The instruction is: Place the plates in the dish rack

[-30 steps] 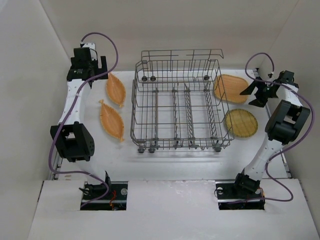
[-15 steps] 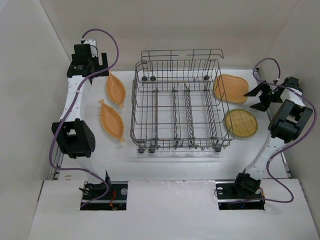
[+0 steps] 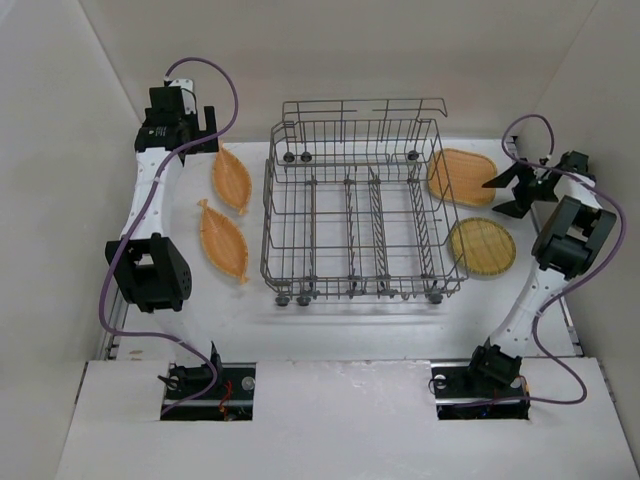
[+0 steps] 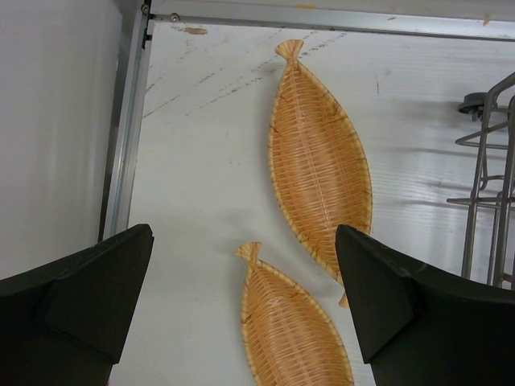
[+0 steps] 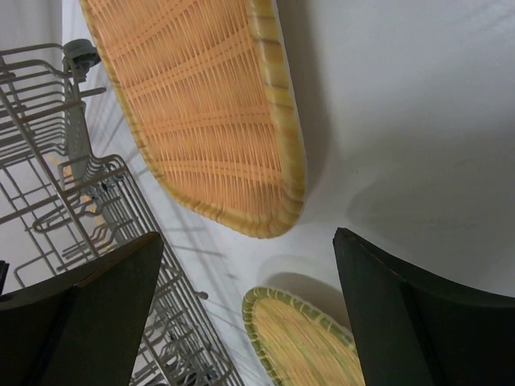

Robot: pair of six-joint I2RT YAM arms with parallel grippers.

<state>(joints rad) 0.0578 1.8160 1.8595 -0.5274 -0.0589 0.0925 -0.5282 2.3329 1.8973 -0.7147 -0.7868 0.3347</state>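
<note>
The grey wire dish rack stands mid-table with no plates in it. Two fish-shaped woven orange plates lie flat to its left. An oval plate and a round plate lie to its right. My left gripper is open and empty, high over the far-left corner; its wrist view shows both fish plates below. My right gripper is open and empty, low at the oval plate's right edge, near its front corner.
White walls close in the table on three sides. A metal rail runs along the table's left edge. The rack's wire side and a dark wheel lie just left of the right gripper. The rack's corner shows right of the left gripper.
My right gripper swung a little right, then back left toward the oval plate. My left gripper shifted slightly toward the back wall. The plates and rack have not moved.
</note>
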